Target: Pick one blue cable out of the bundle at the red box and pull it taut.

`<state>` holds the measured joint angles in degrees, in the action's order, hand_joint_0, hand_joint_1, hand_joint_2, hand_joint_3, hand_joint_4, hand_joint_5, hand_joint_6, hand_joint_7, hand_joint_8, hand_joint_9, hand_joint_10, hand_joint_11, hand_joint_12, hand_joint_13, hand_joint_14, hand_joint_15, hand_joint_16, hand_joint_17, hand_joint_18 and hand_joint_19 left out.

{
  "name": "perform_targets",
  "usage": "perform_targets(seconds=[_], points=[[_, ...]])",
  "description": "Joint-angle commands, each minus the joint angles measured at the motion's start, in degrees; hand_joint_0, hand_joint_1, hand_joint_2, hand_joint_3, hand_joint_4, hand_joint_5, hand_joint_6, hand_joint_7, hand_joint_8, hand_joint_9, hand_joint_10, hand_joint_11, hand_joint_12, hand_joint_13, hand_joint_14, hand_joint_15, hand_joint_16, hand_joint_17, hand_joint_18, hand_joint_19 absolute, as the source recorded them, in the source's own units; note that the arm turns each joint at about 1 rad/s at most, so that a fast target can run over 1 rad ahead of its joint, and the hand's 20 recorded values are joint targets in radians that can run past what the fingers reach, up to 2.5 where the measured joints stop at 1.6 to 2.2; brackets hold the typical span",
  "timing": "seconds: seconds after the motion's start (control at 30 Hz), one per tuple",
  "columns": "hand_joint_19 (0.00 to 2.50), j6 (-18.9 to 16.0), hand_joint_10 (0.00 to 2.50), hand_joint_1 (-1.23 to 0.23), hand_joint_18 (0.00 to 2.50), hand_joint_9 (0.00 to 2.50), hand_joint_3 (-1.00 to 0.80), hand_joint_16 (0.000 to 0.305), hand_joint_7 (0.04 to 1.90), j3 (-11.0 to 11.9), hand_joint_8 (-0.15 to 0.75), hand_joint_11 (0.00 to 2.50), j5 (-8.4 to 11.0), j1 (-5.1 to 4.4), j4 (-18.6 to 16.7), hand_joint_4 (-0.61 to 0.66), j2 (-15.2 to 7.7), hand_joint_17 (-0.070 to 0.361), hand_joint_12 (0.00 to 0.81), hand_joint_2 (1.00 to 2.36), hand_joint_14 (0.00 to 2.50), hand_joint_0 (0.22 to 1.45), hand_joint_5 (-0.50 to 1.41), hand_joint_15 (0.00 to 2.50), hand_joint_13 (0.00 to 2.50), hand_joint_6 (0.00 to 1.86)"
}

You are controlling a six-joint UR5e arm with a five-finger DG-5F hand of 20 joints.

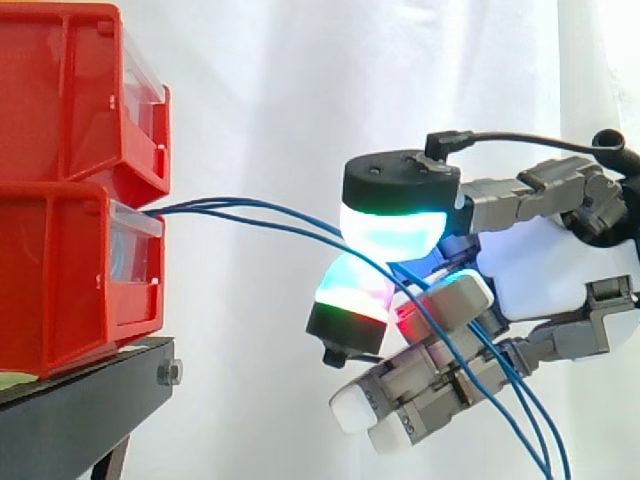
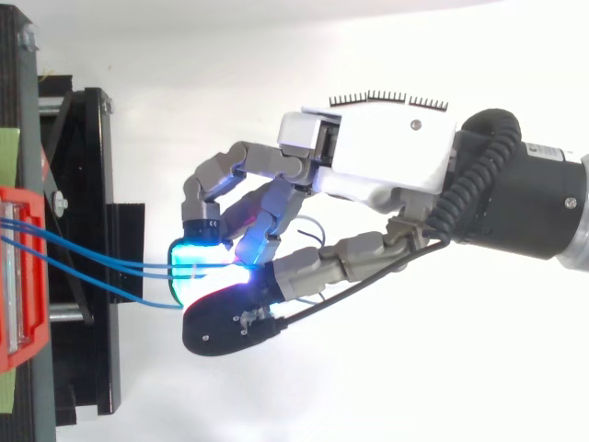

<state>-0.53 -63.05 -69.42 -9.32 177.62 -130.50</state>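
Here, hand [image 1: 560,270] pinching blue cable [image 1: 200,206], red bins [image 1: 60,280]

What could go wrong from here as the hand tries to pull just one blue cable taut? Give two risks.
1. Several blue cables run together between the pinching fingers of the hand, so it may drag more than one.
2. The lower red bin sits at the edge of the black stand; a hard pull might shift it.
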Motion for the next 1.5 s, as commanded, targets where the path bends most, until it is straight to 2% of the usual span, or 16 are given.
perform_targets(seconds=[0.0,0.2,0.33,0.5,0.63,0.8,1.1,1.3,1.47], points=[[0.30,-0.61,0.01,-0.94,0.55,1.18,-0.25,0.052,1.11,0.74,0.308,1.44,0.08,0.00,0.18,0.09,-0.02,0.117,0.350,1.02,0.01,0.65,-0.15,0.37,0.68,0.89],[0.28,-1.32,0.01,-0.96,0.55,1.15,-0.35,0.052,1.07,0.91,0.296,1.44,0.08,0.00,1.67,0.09,-0.02,0.117,0.348,1.01,0.01,0.68,-0.16,0.37,0.68,0.89],[0.28,-1.32,0.01,-0.98,0.56,1.14,-0.50,0.052,1.01,0.91,0.299,1.44,0.08,0.00,2.46,0.14,0.07,0.117,0.347,1.00,0.02,0.71,-0.16,0.37,0.67,0.89],[0.31,-1.40,0.01,-0.90,0.55,1.14,-0.50,0.053,1.00,0.82,0.312,1.42,-0.01,0.00,2.46,0.15,-0.02,0.119,0.353,1.00,0.02,0.57,-0.16,0.38,0.67,0.88],[0.35,-1.40,0.01,-0.68,0.54,1.18,-0.50,0.055,1.01,0.82,0.324,1.39,-0.01,0.18,2.46,0.15,-0.02,0.123,0.358,1.00,0.01,0.54,-0.15,0.39,0.67,0.86],[0.36,-1.40,0.01,-0.65,0.52,1.18,-0.41,0.053,1.08,0.91,0.304,1.41,-0.01,0.18,2.46,0.14,-0.02,0.118,0.352,1.01,0.02,0.59,-0.14,0.40,0.67,0.86],[0.37,-1.32,0.01,-0.65,0.50,1.17,-0.32,0.053,1.11,0.82,0.306,1.42,-0.01,0.18,2.46,0.16,-0.02,0.119,0.355,1.01,0.02,0.58,-0.15,0.40,0.66,0.87],[0.37,-1.40,0.01,-0.56,0.49,1.18,-0.44,0.056,1.05,0.91,0.322,1.40,-0.01,0.26,2.46,0.17,-0.02,0.126,0.366,1.00,0.02,0.54,-0.16,0.40,0.66,0.88],[0.38,-1.32,0.02,-0.51,0.47,1.17,-0.42,0.056,1.04,0.82,0.308,1.39,-0.01,0.26,2.46,0.16,-0.02,0.126,0.367,1.01,0.02,0.55,-0.15,0.41,0.65,0.86]])
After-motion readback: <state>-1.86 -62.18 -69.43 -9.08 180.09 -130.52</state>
